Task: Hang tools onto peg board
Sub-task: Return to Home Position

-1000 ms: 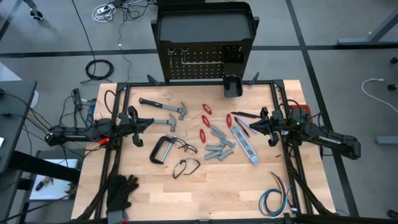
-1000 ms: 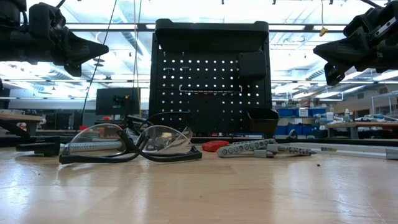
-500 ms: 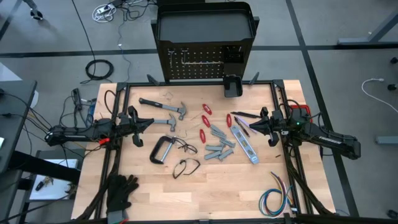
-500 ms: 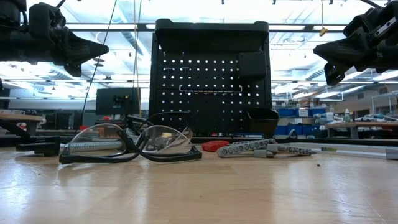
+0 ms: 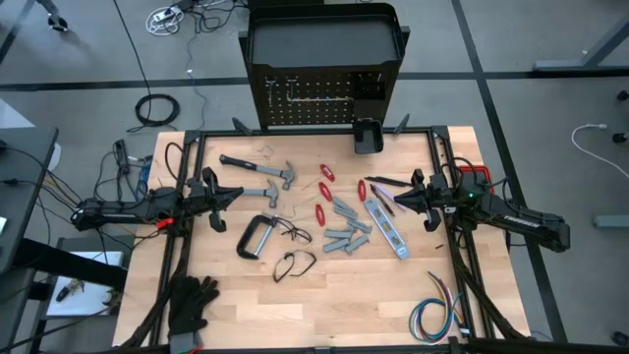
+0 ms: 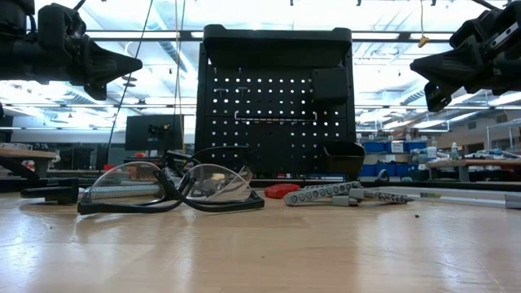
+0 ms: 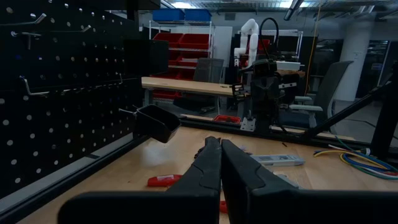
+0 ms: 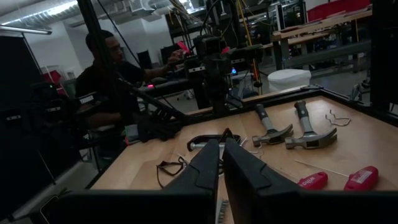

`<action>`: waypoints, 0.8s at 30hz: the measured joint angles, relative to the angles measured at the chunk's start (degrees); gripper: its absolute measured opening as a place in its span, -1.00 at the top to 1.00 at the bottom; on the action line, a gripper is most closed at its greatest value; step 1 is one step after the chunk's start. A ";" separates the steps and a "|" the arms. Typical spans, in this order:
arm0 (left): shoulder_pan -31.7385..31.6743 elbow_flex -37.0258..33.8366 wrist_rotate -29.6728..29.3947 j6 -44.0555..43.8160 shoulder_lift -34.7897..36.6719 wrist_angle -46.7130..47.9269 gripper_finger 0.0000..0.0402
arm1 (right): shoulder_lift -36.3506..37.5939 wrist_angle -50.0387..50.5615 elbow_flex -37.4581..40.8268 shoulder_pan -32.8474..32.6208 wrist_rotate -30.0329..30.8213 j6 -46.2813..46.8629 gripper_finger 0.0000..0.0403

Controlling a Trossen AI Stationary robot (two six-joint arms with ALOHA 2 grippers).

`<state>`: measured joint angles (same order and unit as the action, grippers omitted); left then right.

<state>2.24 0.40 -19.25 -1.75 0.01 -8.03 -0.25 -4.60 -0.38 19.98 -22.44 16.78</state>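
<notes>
Left end effector (image 5: 227,194) and right end effector (image 5: 402,194) hang clenched and empty, while black-handled steel hammers (image 5: 257,165) lie crowded on the wooden table (image 5: 334,305) before the black perforated peg board (image 5: 314,98), so a grasp may snag neighbours.

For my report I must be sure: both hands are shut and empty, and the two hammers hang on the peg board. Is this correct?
No. The two hammers lie on the table, not on the peg board; the high view shows it. The left hand and right hand are shut and empty.
</notes>
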 joint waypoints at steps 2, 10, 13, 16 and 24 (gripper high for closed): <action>0.00 0.00 -0.01 0.01 0.00 0.00 0.95 | 0.00 0.00 0.00 0.01 0.00 0.02 0.84; 0.00 0.00 0.00 0.00 0.00 0.00 0.95 | 0.00 -0.01 0.00 0.01 0.01 0.01 0.86; 0.00 0.00 -0.01 0.00 0.00 0.00 0.95 | 0.00 0.00 0.00 -0.01 0.00 0.01 0.86; 0.00 0.01 -0.01 0.00 0.00 0.00 0.95 | 0.00 0.02 0.00 -0.01 0.00 -0.01 0.86; 0.00 0.01 -0.02 0.00 0.00 0.01 0.95 | 0.00 -0.01 0.00 -0.01 0.02 -0.01 0.85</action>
<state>2.24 0.42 -19.27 -1.76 0.01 -8.02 -0.25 -4.60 -0.38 19.97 -22.42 16.78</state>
